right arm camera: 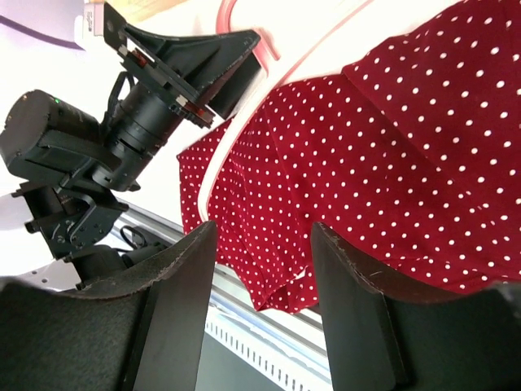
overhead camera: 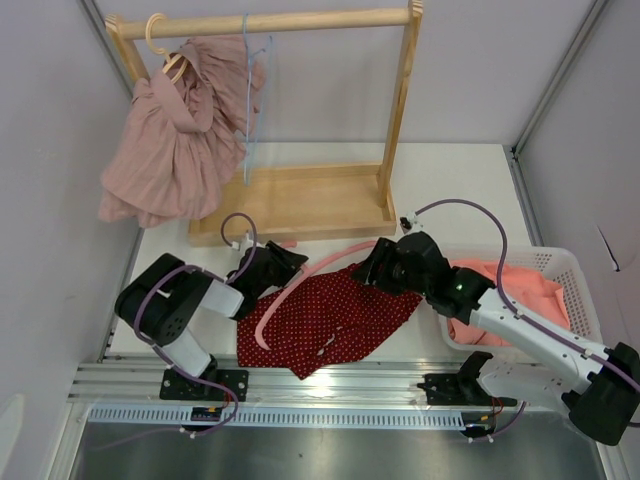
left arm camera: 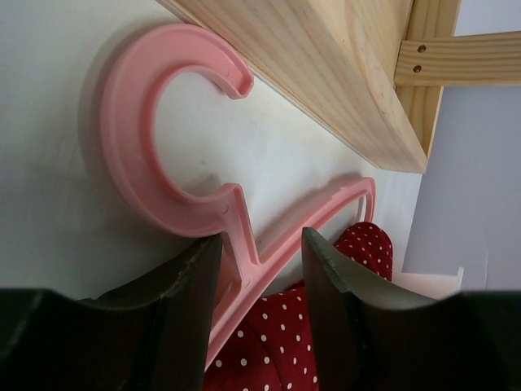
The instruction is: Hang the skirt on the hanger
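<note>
Your left tool (left arm camera: 260,244) is released: its two fingers stand apart on either side of the neck of the pink hanger (left arm camera: 138,138), the left finger (left arm camera: 191,301) right against the plastic and the other with a gap beside it. Just beyond those tips the hanger's hook lies flat on the white desk (left arm camera: 49,163), and past the hook sits the wooden rack base (left arm camera: 326,65). The red dotted skirt (overhead camera: 340,320) lies spread on the desk under and beyond your right tool (right arm camera: 264,236), with one arm of the hanger laid across its far edge. That tool is released too, its fingers wide apart and hovering over the cloth; they do not touch it. Behind the right tool, beside its arm, stands a white basket (overhead camera: 560,262) with orange cloth inside.
</note>
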Controlling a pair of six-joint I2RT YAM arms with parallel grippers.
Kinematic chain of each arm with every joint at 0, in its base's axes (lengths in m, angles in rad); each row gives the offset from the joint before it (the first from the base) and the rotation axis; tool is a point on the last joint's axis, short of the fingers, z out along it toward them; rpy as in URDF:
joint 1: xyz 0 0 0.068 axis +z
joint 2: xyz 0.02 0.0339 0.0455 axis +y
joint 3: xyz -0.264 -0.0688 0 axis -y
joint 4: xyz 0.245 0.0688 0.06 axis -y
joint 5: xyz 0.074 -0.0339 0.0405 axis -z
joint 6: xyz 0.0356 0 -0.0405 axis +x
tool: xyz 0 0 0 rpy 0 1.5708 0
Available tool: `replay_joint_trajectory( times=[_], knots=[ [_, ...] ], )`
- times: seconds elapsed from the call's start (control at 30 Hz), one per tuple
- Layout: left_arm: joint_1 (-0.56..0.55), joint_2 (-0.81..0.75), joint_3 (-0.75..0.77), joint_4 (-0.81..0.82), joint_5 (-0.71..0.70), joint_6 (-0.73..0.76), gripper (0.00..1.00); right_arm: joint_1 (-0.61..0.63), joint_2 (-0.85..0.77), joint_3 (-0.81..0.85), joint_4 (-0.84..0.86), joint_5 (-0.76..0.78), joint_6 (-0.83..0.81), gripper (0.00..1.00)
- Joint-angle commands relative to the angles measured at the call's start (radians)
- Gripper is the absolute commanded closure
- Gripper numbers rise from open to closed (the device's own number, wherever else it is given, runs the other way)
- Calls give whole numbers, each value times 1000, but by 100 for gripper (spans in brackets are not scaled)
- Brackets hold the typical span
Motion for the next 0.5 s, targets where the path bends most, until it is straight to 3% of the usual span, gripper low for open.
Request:
replay_joint_trajectory(
  times=[0.0,0.17,0.47],
  knots=[
    [-22,32,24,-32,-37,-21,51,-12,-14,-7,4,-10,-15,45],
    [-25,85,30,16,-25,-49,58,-15,-22,-13,6,-10,-10,44],
    [-25,107,22,128,0,-57,87,-18,-28,-34,12,-11,-6,45]
  ],
)
